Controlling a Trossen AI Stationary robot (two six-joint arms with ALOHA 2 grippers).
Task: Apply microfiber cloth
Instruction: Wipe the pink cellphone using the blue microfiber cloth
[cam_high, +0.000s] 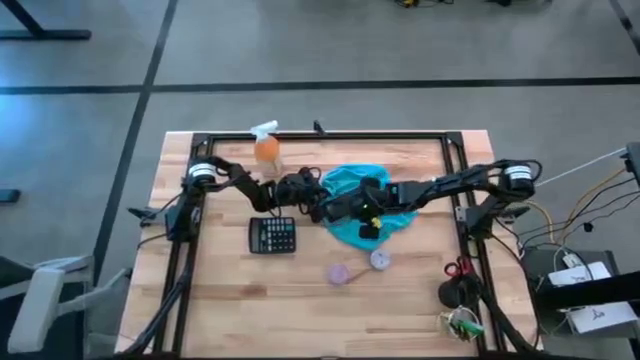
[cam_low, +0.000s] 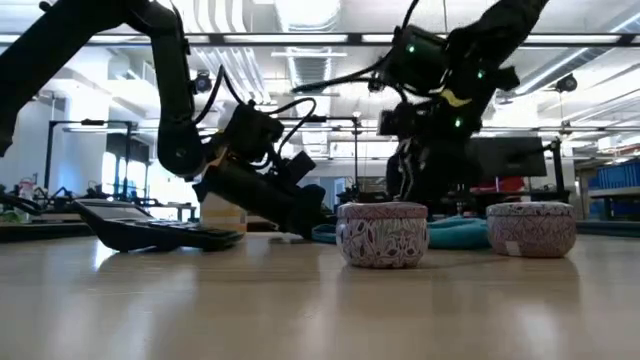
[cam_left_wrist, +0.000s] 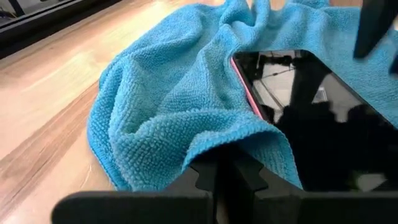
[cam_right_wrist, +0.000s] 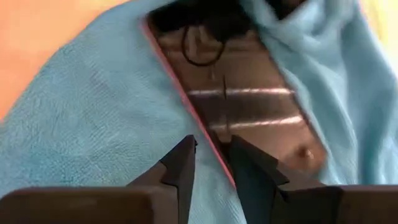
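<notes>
The teal-blue microfiber cloth (cam_high: 350, 190) lies crumpled at the table's middle. On it rests a dark glossy phone with a pink rim (cam_left_wrist: 298, 106), its near corner under a fold of cloth. My left gripper (cam_high: 318, 203) comes in low from the left and is shut at the cloth's left side. My right gripper (cam_high: 367, 216) points down over the phone. Its fingers (cam_right_wrist: 180, 165) are a narrow gap apart, one over the cloth and one over the screen, either side of the pink rim (cam_right_wrist: 208, 152). My left gripper pinches a raised fold at the cloth's hem (cam_left_wrist: 211, 134) between its two fingers, beside the phone's near corner. It comes slanting down from the table's left. The rest of the cloth lies slack on the table. Whether my right gripper touches the phone or the cloth, I cannot tell.
An orange spray bottle (cam_high: 266, 146) stands at the far left of the cloth. A black calculator (cam_high: 272, 236) lies nearer, to the left. Two small patterned tins (cam_high: 340, 273) (cam_high: 380, 260) sit in front of the cloth. Red-handled scissors (cam_high: 457, 268) lie at the right.
</notes>
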